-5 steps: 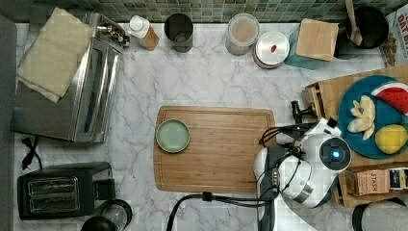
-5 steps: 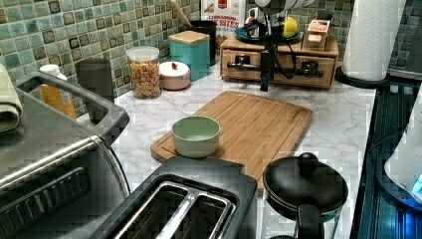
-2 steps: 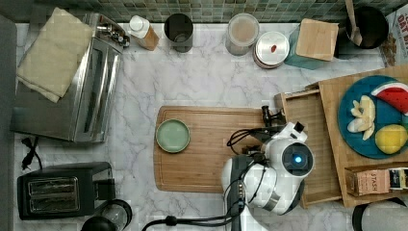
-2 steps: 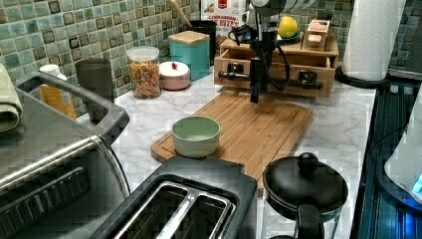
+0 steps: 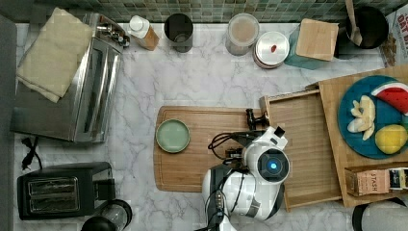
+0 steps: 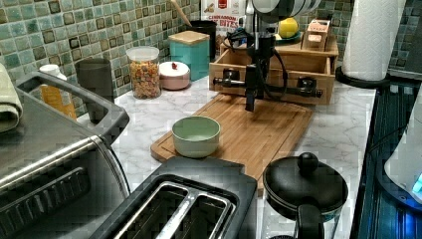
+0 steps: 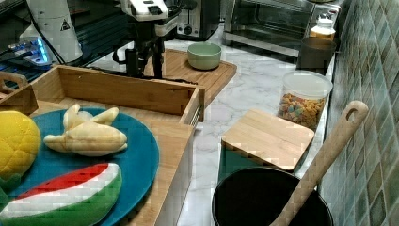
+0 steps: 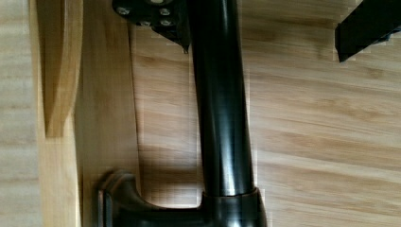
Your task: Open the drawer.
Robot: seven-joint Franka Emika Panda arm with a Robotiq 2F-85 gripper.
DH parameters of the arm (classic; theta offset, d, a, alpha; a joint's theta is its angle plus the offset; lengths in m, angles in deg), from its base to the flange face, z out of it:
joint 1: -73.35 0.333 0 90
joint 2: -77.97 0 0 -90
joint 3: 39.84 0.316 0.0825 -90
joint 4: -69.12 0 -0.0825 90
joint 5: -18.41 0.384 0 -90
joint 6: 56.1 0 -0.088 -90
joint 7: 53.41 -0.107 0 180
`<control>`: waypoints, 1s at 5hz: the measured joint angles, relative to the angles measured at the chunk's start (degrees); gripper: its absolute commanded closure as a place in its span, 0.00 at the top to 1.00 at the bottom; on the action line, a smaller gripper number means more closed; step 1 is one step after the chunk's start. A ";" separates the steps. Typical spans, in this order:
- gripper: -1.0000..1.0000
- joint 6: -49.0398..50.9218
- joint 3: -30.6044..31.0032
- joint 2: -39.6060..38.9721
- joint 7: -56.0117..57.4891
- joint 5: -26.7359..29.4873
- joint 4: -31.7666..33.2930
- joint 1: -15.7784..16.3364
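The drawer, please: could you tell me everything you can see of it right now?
The drawer is wide, shallow and of light wood, plank-lined and holding nothing that I can see. It is pulled well out of its wooden cabinet, its front reaching over the cutting board. A long black bar handle on two black brackets runs along the front. The gripper hangs at the handle near its middle, and the wrist view shows the bar passing between the fingers.

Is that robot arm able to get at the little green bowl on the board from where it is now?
Probably yes. The green bowl sits in the open on the cutting board, nothing between it and the gripper at the drawer handle.
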 measured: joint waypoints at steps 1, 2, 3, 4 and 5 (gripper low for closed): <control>1.00 1.85 1.97 0.32 -1.23 5.37 0.00 0.02; 1.00 2.35 2.63 1.24 -1.79 6.19 0.45 0.98; 1.00 -0.06 2.91 1.46 -6.99 5.96 1.57 1.45; 1.00 -0.56 3.02 1.53 -9.57 6.75 1.68 1.38; 1.00 -0.56 2.91 1.93 -9.57 7.38 1.79 1.42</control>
